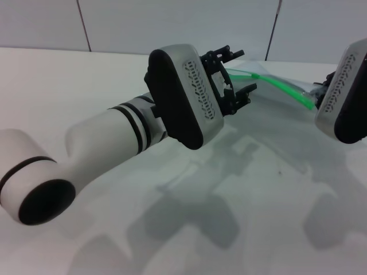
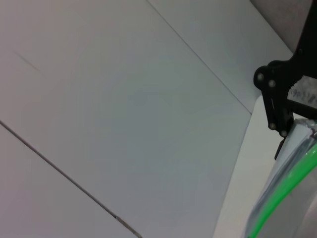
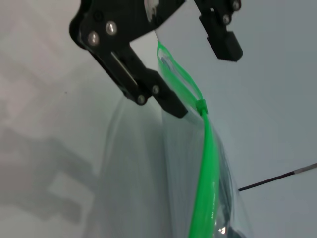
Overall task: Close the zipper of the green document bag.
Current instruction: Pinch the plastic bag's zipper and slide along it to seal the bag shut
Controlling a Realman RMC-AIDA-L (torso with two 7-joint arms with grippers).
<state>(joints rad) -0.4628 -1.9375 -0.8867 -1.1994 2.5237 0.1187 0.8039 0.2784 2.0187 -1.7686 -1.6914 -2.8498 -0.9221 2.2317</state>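
The green document bag hangs in the air between my two grippers, above the table. Its green zipper runs along the upper edge. The small slider sits close to the left gripper. Between the slider and that end, the two green strips stand apart in a loop. My left gripper is open, with the bag's end lying between its black fingers. My right gripper holds the other end, mostly hidden behind its wrist housing.
The white table stretches under both arms, with their shadows on it. Grey wall panels stand behind the table's far edge. The left forearm crosses the near left of the head view.
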